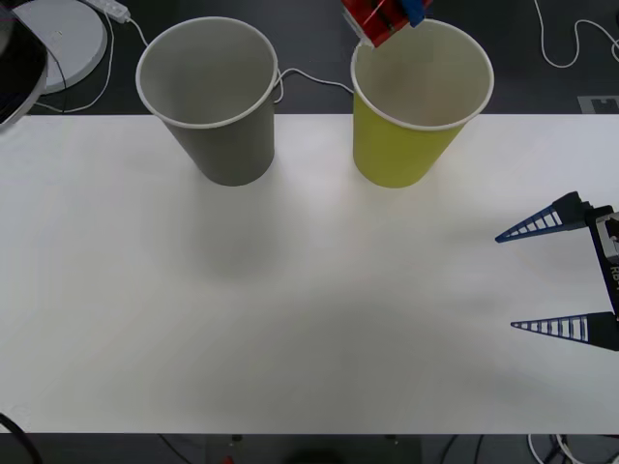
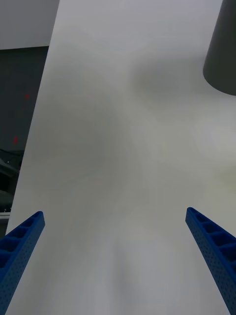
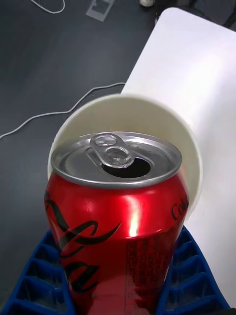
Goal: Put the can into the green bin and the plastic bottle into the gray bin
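Note:
My left gripper point(image 1: 389, 14) is shut on the can point(image 1: 372, 21), a red drink can with a silver top and pull tab. It holds the can tilted in the air over the far rim of the green bin point(image 1: 406, 145). In the left wrist view the can point(image 3: 118, 216) sits between the blue fingers point(image 3: 34, 280), with the green bin's whitish mouth point(image 3: 187, 142) right behind it. The gray bin point(image 1: 227, 145) stands upright to its left. My right gripper point(image 1: 505, 282) rests open and empty near the table's right edge, and the gray bin point(image 2: 223, 49) is far from it. The plastic bottle is out of view.
Both bins stand at the far edge of the white table point(image 1: 309, 319). Beyond that edge lies dark floor with white cables point(image 1: 309, 79) and a round white base point(image 1: 63, 39) at the far left.

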You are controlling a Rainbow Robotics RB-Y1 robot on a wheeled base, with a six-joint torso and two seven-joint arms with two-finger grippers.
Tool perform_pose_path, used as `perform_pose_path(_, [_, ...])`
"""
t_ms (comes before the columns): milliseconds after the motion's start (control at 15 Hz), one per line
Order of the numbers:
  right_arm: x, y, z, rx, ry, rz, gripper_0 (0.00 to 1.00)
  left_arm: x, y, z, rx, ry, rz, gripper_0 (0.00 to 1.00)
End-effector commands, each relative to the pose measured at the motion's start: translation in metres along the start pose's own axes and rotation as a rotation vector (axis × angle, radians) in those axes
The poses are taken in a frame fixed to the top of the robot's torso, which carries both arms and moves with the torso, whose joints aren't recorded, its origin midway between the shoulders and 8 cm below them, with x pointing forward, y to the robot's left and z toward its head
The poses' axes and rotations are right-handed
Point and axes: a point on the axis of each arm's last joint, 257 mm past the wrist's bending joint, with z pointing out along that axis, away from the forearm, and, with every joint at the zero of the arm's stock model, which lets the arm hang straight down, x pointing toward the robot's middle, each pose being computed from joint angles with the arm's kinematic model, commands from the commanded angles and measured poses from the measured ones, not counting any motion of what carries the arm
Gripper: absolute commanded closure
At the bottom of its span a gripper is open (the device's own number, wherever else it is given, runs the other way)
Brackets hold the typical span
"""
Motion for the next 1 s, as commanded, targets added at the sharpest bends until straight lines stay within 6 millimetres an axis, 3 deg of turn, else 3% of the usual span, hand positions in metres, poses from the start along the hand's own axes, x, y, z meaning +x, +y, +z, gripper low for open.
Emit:
perform_pose_path(67, [0.000,0.000,0.000,0.000,0.000,0.000,0.00,-0.021,-0.018,0.020,-0.009,-0.023,0.008,1.00])
perform_pose_path(333, [0.000,0.000,0.000,0.000,0.000,0.000,0.00,-0.041,-0.023,0.042,-0.043,-0.076,0.005,1.00])
perform_pose_path(733, [0.000,0.000,0.000,0.000,0.000,0.000,0.00,-0.047,-0.023,0.048,-0.049,-0.097,0.004,0.99])
perform_pose_path(800, [0.000,0.000,0.000,0.000,0.000,0.000,0.00,-0.046,-0.022,0.047,-0.050,-0.097,0.006,0.93])
perform_pose_path(867, [0.000,0.000,0.000,0.000,0.000,0.000,0.00,-0.046,-0.022,0.048,-0.051,-0.096,0.011,0.63])
perform_pose_path(933, [0.000,0.000,0.000,0.000,0.000,0.000,0.00,-0.046,-0.024,0.049,-0.043,-0.097,0.007,0.07])
perform_pose_path(1000, [0.000,0.000,0.000,0.000,0.000,0.000,0.00,-0.047,-0.025,0.048,-0.041,-0.099,0.008,0.00])
